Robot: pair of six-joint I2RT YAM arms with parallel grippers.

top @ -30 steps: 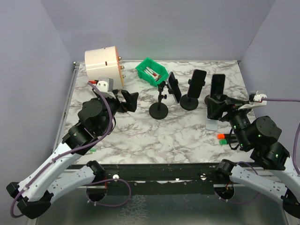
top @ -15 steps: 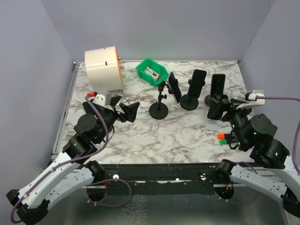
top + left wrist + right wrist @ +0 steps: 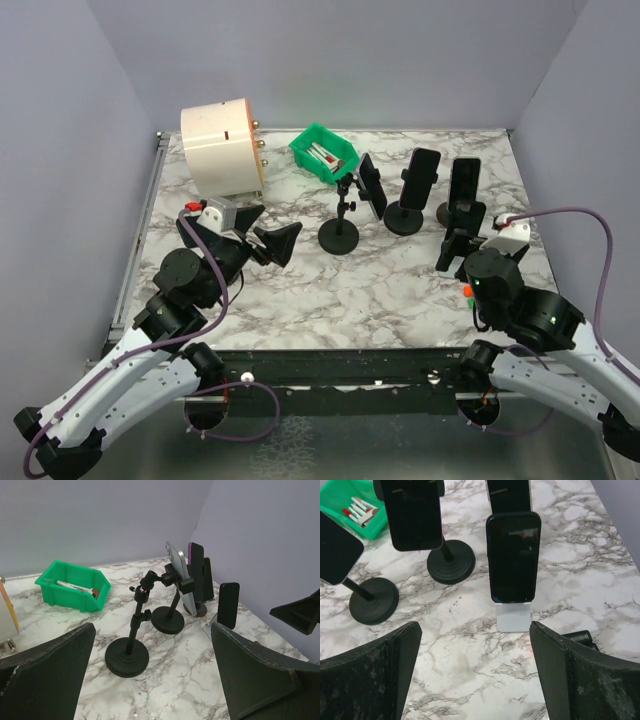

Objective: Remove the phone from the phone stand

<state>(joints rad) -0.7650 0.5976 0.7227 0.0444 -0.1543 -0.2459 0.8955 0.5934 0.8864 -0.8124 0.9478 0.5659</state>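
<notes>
I'm holding the right gripper [image 3: 474, 627] spread wide before the phone [image 3: 514, 557] near the table's [image 3: 600, 580] right edge, risking toppling its white stand [image 3: 514, 618] if it's closing off-centre.

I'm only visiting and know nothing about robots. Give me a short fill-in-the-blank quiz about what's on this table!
1. The bin holding the markers is coloured ____.
2. The left gripper and the right gripper are both ____, holding nothing.
3. Straight ahead of the right gripper, a phone leans on a small ____ stand.
Missing words: green; open; white.
</notes>
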